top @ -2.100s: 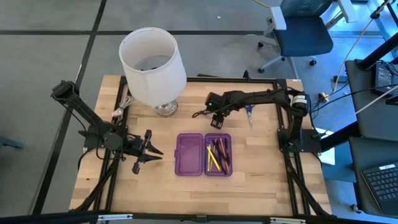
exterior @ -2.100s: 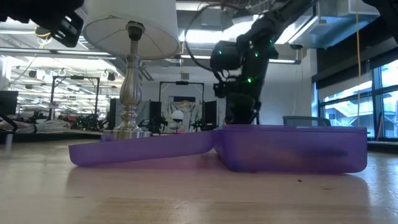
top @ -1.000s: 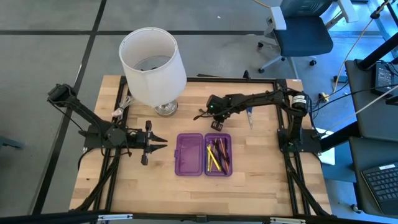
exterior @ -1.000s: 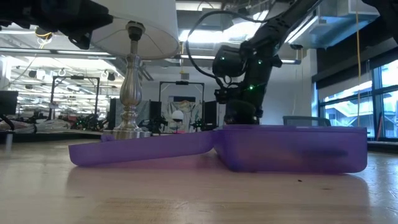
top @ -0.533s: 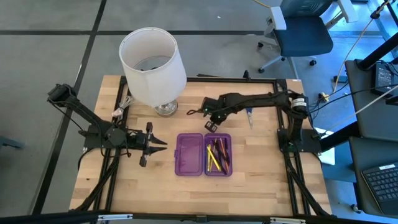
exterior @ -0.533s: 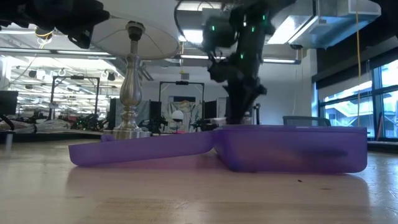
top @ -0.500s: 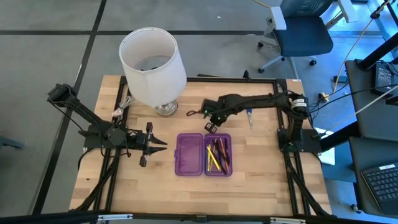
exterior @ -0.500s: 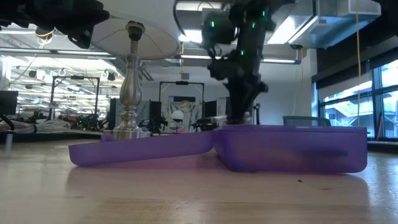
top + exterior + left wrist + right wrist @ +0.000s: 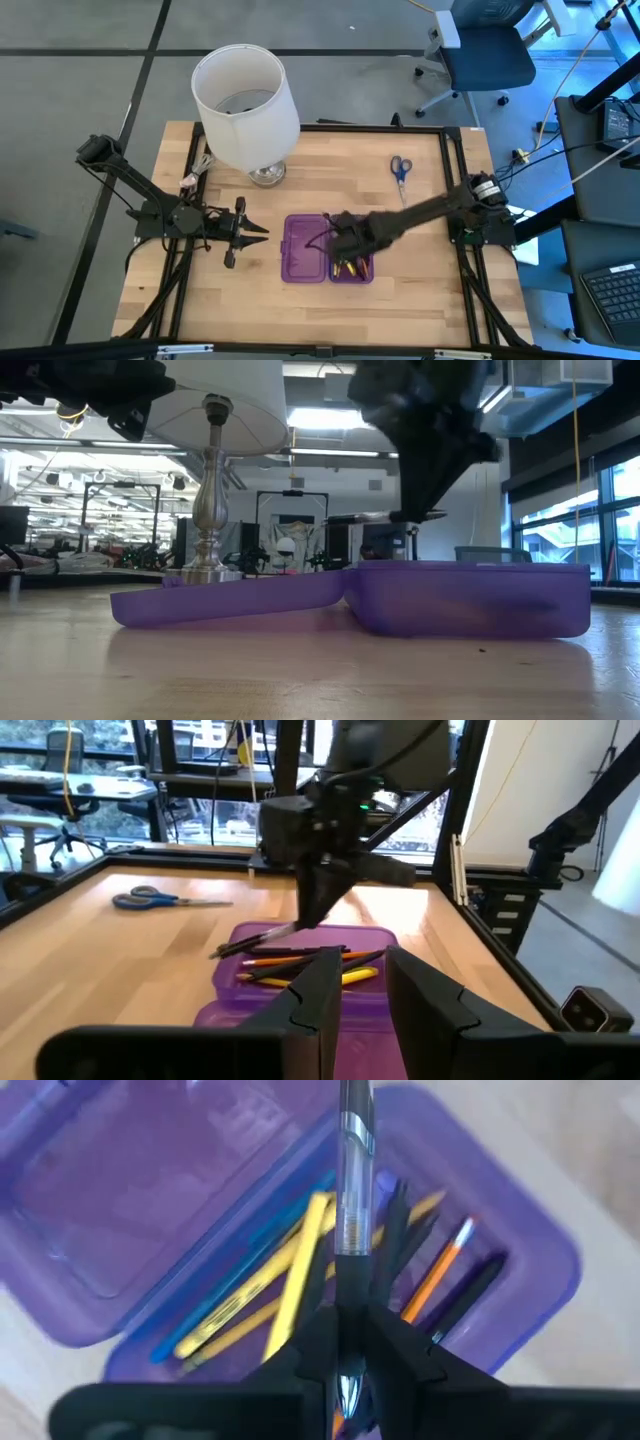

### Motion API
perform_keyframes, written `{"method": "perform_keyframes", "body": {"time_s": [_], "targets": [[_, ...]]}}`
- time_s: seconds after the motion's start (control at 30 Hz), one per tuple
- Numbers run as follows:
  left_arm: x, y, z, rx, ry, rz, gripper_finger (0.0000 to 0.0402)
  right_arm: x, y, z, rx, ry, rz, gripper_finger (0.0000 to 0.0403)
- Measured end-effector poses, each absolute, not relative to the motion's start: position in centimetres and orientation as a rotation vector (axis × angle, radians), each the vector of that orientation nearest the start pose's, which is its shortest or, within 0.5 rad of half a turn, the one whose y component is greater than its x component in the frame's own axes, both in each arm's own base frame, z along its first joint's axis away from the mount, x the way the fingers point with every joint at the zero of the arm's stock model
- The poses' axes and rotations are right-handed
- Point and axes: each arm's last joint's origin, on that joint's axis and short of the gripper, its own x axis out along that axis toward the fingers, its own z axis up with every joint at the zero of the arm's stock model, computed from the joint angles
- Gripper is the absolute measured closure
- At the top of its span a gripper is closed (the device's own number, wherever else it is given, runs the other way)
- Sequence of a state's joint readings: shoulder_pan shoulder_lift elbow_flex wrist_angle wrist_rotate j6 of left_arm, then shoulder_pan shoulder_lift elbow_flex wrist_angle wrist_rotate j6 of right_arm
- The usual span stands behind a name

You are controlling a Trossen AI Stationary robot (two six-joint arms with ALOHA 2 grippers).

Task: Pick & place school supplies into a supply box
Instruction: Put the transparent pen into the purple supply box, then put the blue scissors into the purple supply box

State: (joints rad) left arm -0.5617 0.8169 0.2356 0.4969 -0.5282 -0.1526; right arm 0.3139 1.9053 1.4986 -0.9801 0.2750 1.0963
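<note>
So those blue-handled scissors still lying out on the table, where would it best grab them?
Probably across the closed blades of the scissors, coming straight down from above. They lie flat on the wooden table, apart from everything else, and the narrow blades should fit a two-finger tool better than the wider handle loops.

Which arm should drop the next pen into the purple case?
Right. The right gripper already holds a pen above the purple case, while the left gripper waits empty beside it.

My open purple supply box (image 9: 305, 248) lies mid-table, pens and pencils (image 9: 290, 1280) in its right half; blue-handled scissors (image 9: 400, 168) lie far right.
</note>
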Motion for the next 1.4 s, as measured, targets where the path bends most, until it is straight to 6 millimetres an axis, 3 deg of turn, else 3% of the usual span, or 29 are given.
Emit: {"method": "perform_keyframes", "body": {"time_s": [0.17,0.33,0.67,0.87,1.2,1.4], "targets": [[15.1,-7.9,20.4,-0.127,0.078,-0.056,0.0327,35.0,13.6,20.5,0.592,1.141,-0.737,0.0357],[15.1,-7.9,20.4,-0.127,0.078,-0.060,0.0327,35.1,14.7,18.4,0.598,1.176,-0.787,0.0355],[15.0,-7.8,20.4,-0.143,0.074,-0.042,0.0327,35.4,14.8,17.3,0.618,1.231,-0.772,0.0354],[13.5,-6.5,21.2,-0.143,0.064,0.075,0.0327,35.5,14.8,17.3,0.592,1.254,-0.723,0.0353],[11.3,-5.7,22.8,-0.110,-0.020,-0.135,0.0327,35.6,14.2,17.6,0.526,1.262,-0.700,0.0321],[10.4,-5.2,23.3,-0.086,-0.065,-0.144,0.0327,35.4,14.5,17.8,0.548,1.343,-0.612,0.0318]]}}
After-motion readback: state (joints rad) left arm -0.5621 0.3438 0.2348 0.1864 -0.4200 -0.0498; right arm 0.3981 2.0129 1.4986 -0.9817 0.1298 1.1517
